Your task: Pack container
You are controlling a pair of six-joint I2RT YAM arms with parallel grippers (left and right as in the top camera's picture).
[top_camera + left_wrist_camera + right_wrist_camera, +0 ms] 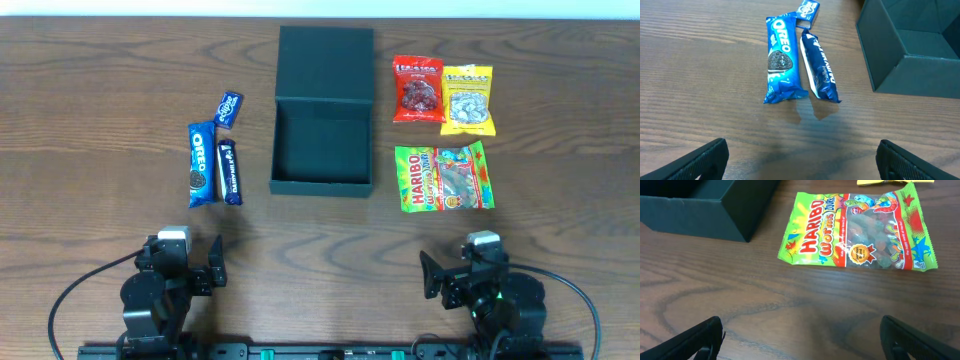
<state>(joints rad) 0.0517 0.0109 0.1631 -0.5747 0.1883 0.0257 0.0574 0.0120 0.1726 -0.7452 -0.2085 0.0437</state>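
On my left, the left hand (183,262) hangs low over the near edge of the bench (90,120), and its wrist camera shows its fingers (705,159) spread wide with nothing between them. Just beyond it lies a blue Oreo pack (202,164), lengthwise away from me. A dark blue snack bar (230,172) lies right beside it on the right, roughly parallel; from the wrist view their edges look close enough to touch, though I cannot be sure. A small blue packet (229,109) sits just past the far ends of those two.

In the middle of the bench stands the container (322,150), a dark teal box, open, with its lid (325,62) folded back flat on the far side.

Right of the box, at the far side, a red snack bag (417,88) and a yellow snack bag (468,100) lie side by side, edges meeting or slightly overlapping. Nearer me lies a green Haribo worms bag (444,177), close to the box's right wall but apart from it.

The right hand (465,272) sits low at the near edge, in front of the Haribo bag, fingers (702,337) spread wide and gripping nothing.
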